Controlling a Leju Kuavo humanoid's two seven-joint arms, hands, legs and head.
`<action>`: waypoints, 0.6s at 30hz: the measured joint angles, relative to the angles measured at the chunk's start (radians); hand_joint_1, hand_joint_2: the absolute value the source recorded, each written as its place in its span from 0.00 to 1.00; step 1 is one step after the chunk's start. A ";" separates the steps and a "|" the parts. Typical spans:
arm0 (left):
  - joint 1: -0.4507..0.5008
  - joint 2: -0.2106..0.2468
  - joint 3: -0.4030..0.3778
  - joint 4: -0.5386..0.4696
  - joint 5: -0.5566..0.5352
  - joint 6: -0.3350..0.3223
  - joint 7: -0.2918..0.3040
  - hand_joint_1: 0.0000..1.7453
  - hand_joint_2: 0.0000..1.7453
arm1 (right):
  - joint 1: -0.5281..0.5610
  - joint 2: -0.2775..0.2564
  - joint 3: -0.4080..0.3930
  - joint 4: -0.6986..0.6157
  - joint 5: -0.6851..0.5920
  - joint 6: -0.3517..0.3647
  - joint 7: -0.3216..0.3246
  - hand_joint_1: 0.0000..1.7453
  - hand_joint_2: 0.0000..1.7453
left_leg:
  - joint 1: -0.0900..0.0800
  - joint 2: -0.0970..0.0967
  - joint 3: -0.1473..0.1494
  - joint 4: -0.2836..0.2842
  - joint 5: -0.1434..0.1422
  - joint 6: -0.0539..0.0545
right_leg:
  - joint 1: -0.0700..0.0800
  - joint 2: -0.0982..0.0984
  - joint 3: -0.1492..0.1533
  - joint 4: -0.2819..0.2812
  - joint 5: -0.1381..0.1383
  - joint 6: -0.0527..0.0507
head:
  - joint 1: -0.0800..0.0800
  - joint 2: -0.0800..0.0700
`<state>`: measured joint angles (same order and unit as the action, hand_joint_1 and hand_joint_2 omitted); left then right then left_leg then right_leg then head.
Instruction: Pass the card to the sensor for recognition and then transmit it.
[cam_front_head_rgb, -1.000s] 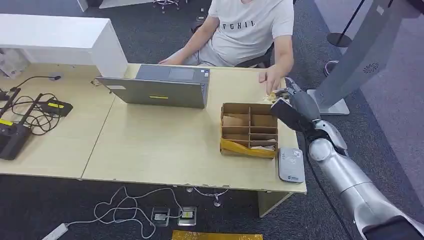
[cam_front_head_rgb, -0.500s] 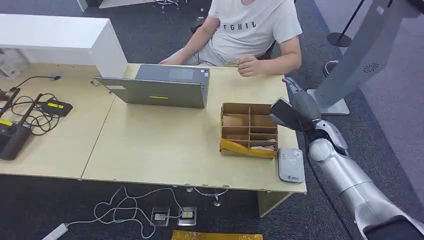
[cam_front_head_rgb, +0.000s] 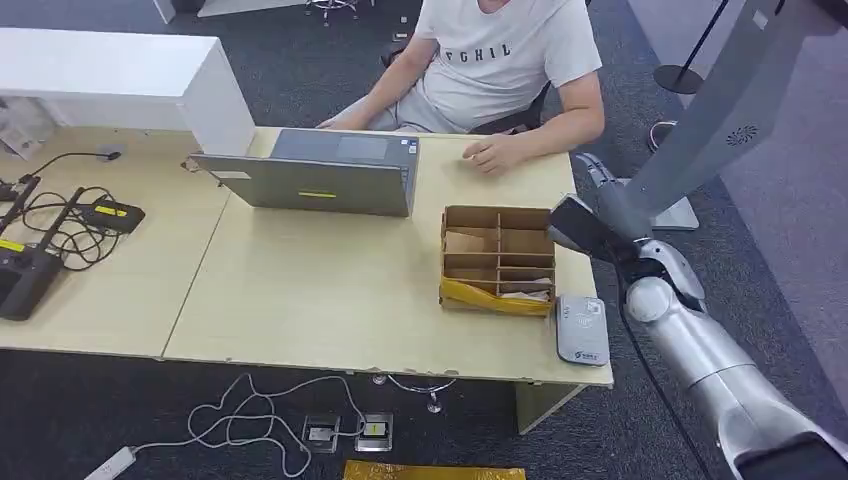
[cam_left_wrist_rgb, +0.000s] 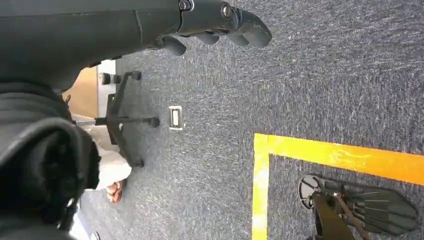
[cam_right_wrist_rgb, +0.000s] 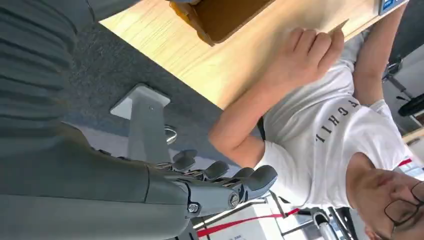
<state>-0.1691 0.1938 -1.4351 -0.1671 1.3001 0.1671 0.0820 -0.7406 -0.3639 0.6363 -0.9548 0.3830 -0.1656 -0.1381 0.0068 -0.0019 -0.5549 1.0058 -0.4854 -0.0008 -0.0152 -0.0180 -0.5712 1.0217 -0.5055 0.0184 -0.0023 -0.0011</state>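
- Grey and empty, my right hand (cam_front_head_rgb: 600, 200) is hanging off the far right edge of the table (cam_front_head_rgb: 330, 290), fingers (cam_right_wrist_rgb: 235, 177) loosely spread and gripping nothing.
- The card (cam_right_wrist_rgb: 339, 26) seems to be sitting in the person's hand (cam_front_head_rgb: 490, 152), as a thin edge poking past the knuckles in the right wrist view; I am reading that as a judgement, since it is too small to be sure.
- My left hand (cam_left_wrist_rgb: 220, 22) is hanging over the carpet, fingers open with nothing in them.
- The reader (cam_front_head_rgb: 582, 328) is lying at the near right corner, just beside the cardboard box (cam_front_head_rgb: 498, 258).
- Risk: with the hand-over apparently done, I am watching my withdrawal. Pulling the arm back low could be clipping the box wall or nudging the reader off the edge.
- Compared with a second ago, the person's hand is no longer meeting my fingers at the table edge; it is now resting near the laptop (cam_front_head_rgb: 318, 172), and my right hand is sitting a little further back and to the right.
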 joint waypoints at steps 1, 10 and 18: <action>0.000 0.000 0.000 0.000 0.000 0.000 0.000 0.00 0.00 | 0.001 -0.001 0.000 -0.003 0.002 0.000 0.000 0.00 1.00 | 0.000 0.000 0.000 0.000 0.000 0.000 | 0.000 0.000 0.000 0.000 0.000 0.000 | 0.000 0.000; 0.000 0.000 0.000 0.000 0.003 0.008 0.001 0.00 0.00 | 0.004 -0.031 -0.001 -0.042 0.071 -0.004 0.021 0.00 1.00 | 0.000 0.000 0.000 0.000 0.000 0.000 | 0.000 0.000 0.000 0.000 0.000 0.000 | 0.000 0.000; 0.000 -0.002 0.000 0.000 0.014 0.010 0.002 0.00 0.00 | 0.023 -0.074 0.000 -0.134 0.150 0.047 0.087 0.00 1.00 | 0.000 0.000 0.000 0.000 0.000 0.000 | 0.000 0.000 0.000 0.000 0.000 0.000 | 0.000 0.000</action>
<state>-0.1688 0.1915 -1.4347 -0.1671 1.3138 0.1766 0.0835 -0.7173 -0.4383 0.6359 -1.0888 0.5333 -0.1182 -0.0507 0.0068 -0.0014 -0.5550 1.0059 -0.4854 -0.0008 -0.0152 -0.0178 -0.5714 1.0216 -0.5055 0.0184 -0.0023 -0.0011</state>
